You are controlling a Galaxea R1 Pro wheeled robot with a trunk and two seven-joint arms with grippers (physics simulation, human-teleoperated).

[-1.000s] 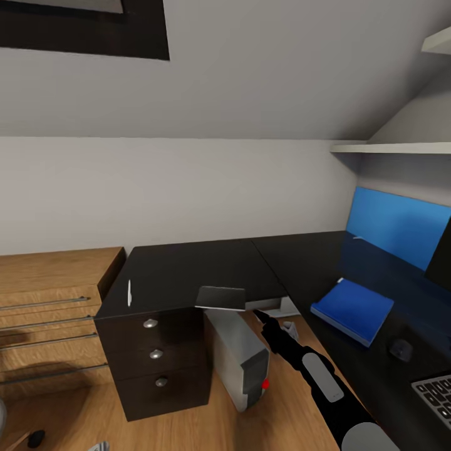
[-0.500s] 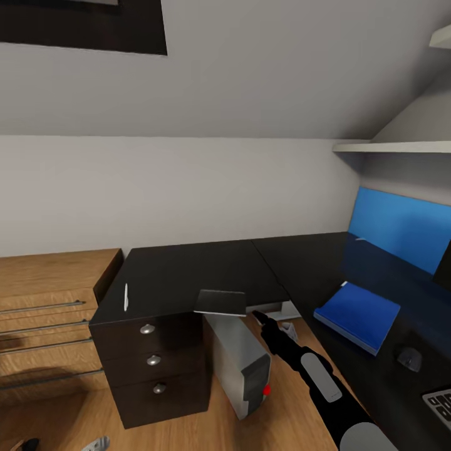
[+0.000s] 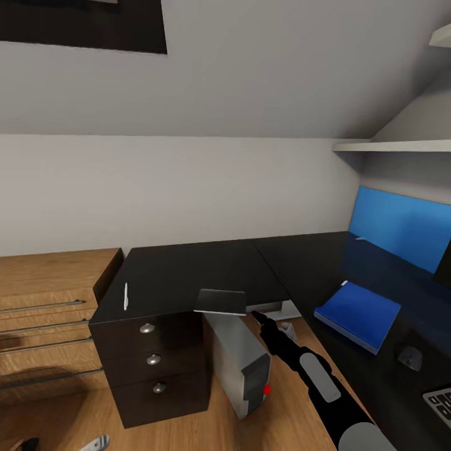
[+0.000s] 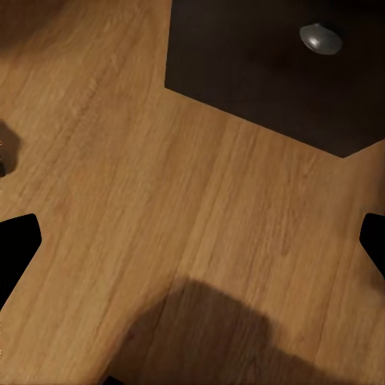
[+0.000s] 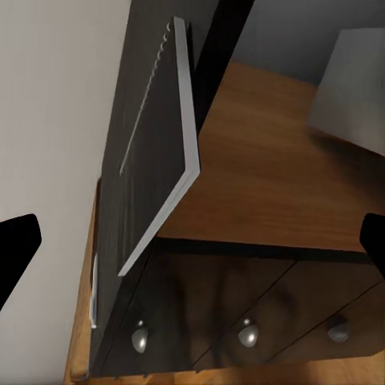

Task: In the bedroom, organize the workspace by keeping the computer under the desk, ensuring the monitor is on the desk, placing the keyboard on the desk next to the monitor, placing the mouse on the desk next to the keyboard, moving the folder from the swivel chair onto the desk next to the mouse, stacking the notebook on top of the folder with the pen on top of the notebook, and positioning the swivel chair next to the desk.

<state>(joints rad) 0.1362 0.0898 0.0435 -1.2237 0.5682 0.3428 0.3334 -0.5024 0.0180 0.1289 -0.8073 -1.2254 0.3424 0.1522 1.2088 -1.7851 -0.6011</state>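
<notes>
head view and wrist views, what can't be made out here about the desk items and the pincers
- keyboard: head view, cut off by the right edge; one corner visible.
- monitor: head view, cut off by the right edge, a dark sliver.
- right pincer: head view, too small and dark against the desk to tell open from shut.
- mouse: head view, small and dark; its detail is lost.

Keyboard point(image 3: 440, 403): cut by the frame edge, one corner visible, right of the right pincer point(image 3: 255, 313).
Monitor point(image 3: 443, 268): dark sliver at the edge.
Computer point(image 3: 241, 360): far end of the top hidden behind the notebook and desk edge.
Left pincer point(image 4: 192, 241): only dark fingertips point(image 4: 18, 241) at borders.
</notes>
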